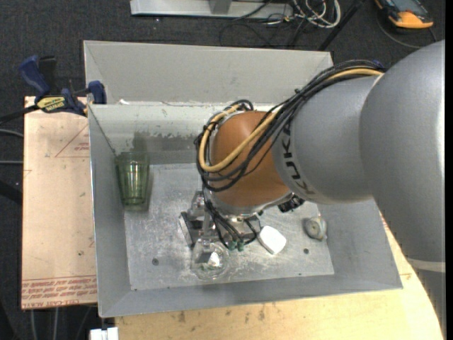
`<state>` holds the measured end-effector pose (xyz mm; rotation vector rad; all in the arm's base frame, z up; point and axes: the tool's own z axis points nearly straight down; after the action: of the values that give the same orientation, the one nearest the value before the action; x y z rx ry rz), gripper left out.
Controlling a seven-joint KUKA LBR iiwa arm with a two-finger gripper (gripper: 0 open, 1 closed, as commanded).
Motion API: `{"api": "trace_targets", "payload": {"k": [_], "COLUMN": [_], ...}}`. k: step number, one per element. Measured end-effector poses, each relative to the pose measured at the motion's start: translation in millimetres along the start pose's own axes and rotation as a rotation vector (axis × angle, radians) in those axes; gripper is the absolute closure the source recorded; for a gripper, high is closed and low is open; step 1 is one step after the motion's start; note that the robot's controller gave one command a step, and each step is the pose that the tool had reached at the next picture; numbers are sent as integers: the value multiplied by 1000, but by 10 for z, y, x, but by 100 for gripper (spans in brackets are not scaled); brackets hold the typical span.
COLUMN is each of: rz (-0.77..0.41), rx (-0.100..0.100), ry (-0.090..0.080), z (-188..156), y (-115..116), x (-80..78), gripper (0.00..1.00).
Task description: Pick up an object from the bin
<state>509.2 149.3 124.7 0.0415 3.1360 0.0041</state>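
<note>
4 things in bin: green glass, clear glass, white piece, grey lump. Gripper over clear glass; grip state unreadable.

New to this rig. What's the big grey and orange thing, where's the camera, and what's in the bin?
The big grey body is a KUKA robot arm, reaching in from the right. The orange cover with its cables is part of the arm's wrist, not a loose thing.

The one camera looks down on the grey metal bin from above, somewhat to one side.

The gripper is low near the bin's front middle, right over a small clear glass-like object. Whether it grips that object can't be told.

Also in the bin:
- a green see-through cup standing by the left wall
- a small white object just right of the gripper
- a small grey roundish piece further right
</note>
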Motion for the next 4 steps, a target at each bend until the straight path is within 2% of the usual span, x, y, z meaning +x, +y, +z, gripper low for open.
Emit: {"api": "trace_targets", "payload": {"k": [1,2,3,4], "rz": [-154,-337,-180,-264], "rx": [-14,-11,-8,-2], "ry": [-39,-45,-20,15], "z": [218,218,374,472], "y": [-93,-149,-439,-665], "x": [-111,-169,-202,-804], "gripper": [0,0,0,100]}}
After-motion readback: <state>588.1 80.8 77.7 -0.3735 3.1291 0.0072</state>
